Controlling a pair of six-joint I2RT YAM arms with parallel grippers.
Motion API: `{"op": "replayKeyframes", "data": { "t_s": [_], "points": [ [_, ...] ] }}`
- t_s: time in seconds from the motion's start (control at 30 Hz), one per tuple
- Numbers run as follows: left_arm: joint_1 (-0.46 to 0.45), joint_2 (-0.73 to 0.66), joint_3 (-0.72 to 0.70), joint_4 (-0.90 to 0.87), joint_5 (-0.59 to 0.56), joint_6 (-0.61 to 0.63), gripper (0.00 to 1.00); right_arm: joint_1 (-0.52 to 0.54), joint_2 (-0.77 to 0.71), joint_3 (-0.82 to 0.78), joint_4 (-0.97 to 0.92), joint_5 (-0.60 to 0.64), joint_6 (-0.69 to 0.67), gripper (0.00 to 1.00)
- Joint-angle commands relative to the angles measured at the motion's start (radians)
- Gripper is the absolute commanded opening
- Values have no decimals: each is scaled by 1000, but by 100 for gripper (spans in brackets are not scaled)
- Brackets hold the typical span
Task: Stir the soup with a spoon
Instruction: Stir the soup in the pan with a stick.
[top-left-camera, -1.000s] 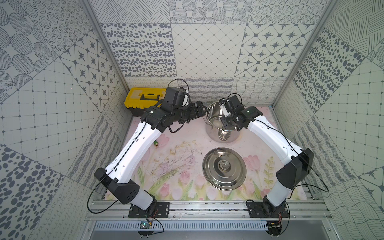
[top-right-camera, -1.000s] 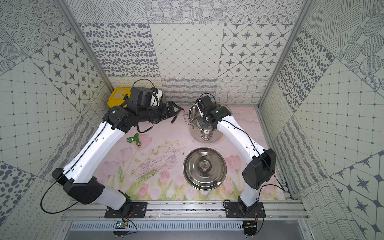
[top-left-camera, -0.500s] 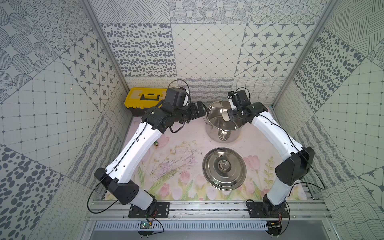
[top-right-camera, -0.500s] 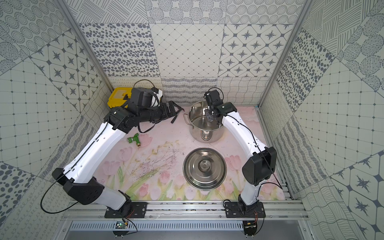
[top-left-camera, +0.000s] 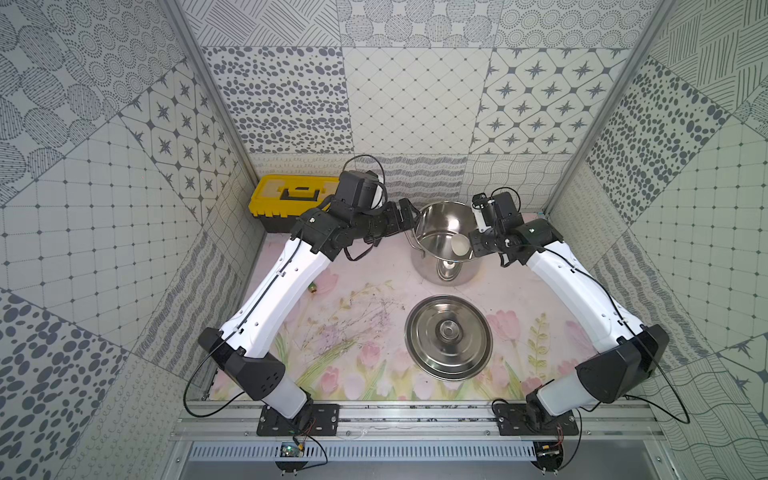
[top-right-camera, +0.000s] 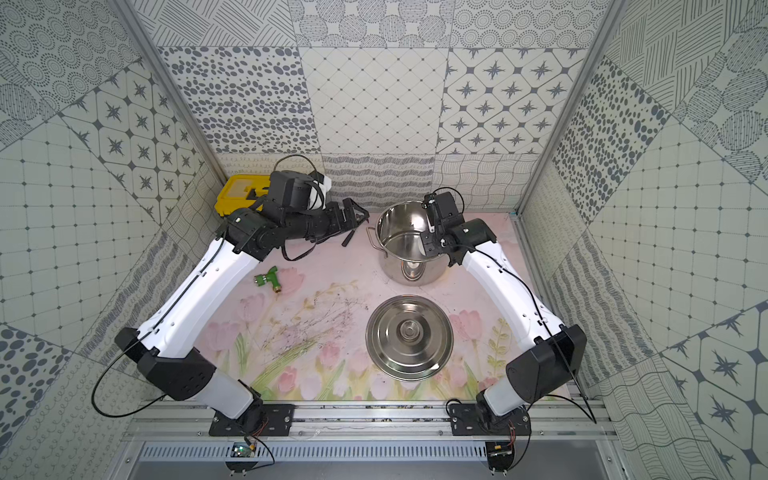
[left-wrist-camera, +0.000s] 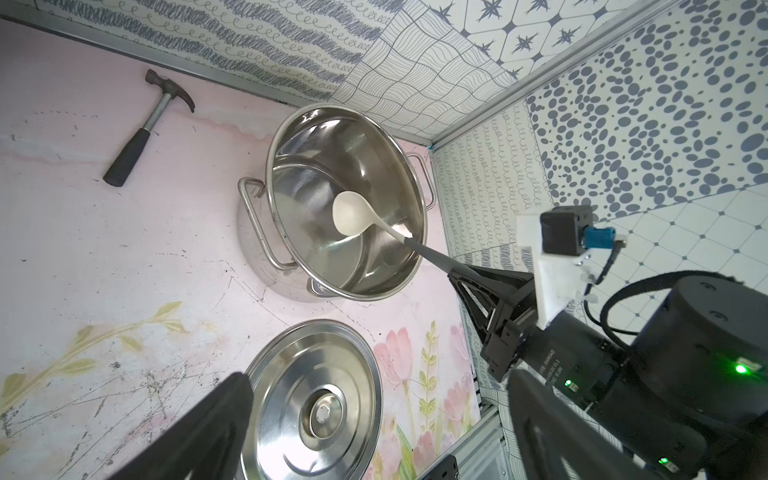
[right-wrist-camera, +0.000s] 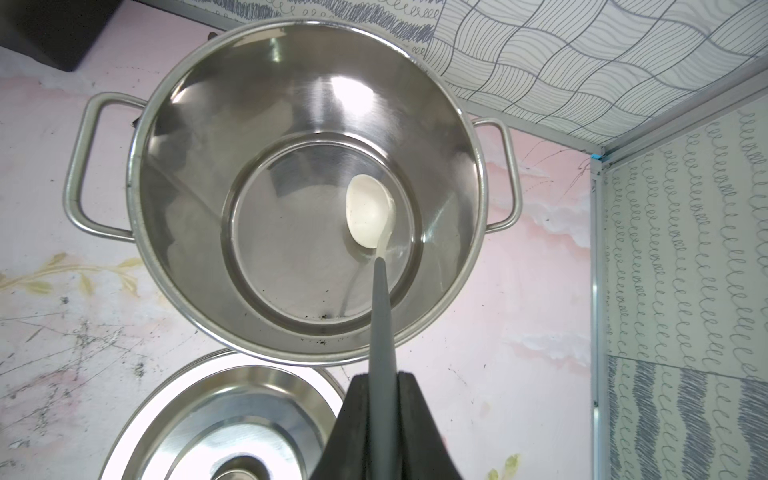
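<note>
Right tool (right-wrist-camera: 382, 380) clamps the spoon (right-wrist-camera: 368, 212) by its handle so the bowl reaches deep into the pot (right-wrist-camera: 187, 166); left tool (top-right-camera: 353, 216) gapes, empty.

Bright, even light from above on my feeds, only faint soft shadows beside the pot (top-left-camera: 436, 228), white glare streaks on its inner wall and on the lid (left-wrist-camera: 291, 395), wrist views bowed at the edges, my left fingers (left-wrist-camera: 199, 432) blurred, top views sharp.

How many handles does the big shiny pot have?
2. One handle sticks out from the pot on the robot's left; the other handle sits opposite, on its right.
</note>
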Motion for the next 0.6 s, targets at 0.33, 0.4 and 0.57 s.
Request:
{"op": "replayKeyframes", "data": {
  "t_s": [0.33,0.4,0.57],
  "points": [
    [-21,15,-24,36,16,2,99,76,121,149,18,-79,75,0],
    [-21,23,-22,45,20,-1,100,76,152,188,18,-63,68,0],
    [-22,39,-11,70,23,-14,99,65,230,274,18,-16,38,0]
  ]
}}
